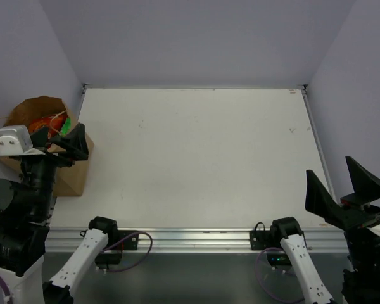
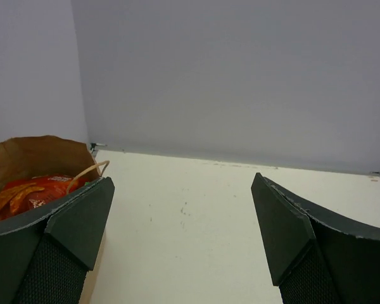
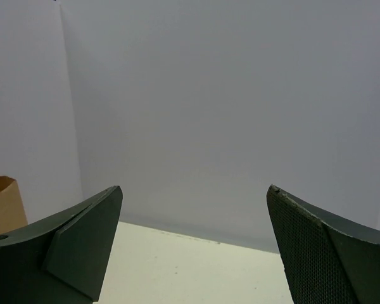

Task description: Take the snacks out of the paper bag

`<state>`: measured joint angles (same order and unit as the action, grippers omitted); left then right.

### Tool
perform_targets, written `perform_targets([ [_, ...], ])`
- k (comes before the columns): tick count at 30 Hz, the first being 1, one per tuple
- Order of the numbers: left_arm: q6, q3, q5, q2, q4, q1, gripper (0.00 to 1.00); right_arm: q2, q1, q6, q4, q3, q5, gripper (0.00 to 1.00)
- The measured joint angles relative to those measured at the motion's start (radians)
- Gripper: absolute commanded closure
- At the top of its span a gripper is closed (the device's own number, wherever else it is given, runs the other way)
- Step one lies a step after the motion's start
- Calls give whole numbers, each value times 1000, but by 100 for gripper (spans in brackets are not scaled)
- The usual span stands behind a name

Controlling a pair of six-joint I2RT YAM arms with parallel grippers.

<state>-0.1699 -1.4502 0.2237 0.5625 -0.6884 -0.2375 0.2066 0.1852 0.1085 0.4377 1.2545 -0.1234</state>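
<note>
The brown paper bag stands open at the table's far left edge. Red-orange snack packets and a bit of green packet show inside it. In the left wrist view the bag is at the left, with a red-orange Doritos packet and a twisted handle showing. My left gripper is open and empty, just right of the bag's mouth, its left finger over the bag's edge. My right gripper is open and empty at the near right. The bag's edge shows in the right wrist view.
The white table is walled by pale panels at the back and both sides. A metal rail runs along the near edge, with the arm bases and cables on it.
</note>
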Motion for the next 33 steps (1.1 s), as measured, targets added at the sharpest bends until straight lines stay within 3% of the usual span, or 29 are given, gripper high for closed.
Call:
perform_targets([
  [7,5,24,79,47,-44,-1,0,0,0,24,-5,-22,-10,1],
  [19,-21,19,404,415,-181,4,0,77,3,169,-56,-185,-250,1],
  [26,-20,18,418,451,-181,153,0,79,7,216,-80,-252,-334,1],
  [33,-29,16,387,518,-167,191,7,52,28,225,-97,-266,-341,1],
])
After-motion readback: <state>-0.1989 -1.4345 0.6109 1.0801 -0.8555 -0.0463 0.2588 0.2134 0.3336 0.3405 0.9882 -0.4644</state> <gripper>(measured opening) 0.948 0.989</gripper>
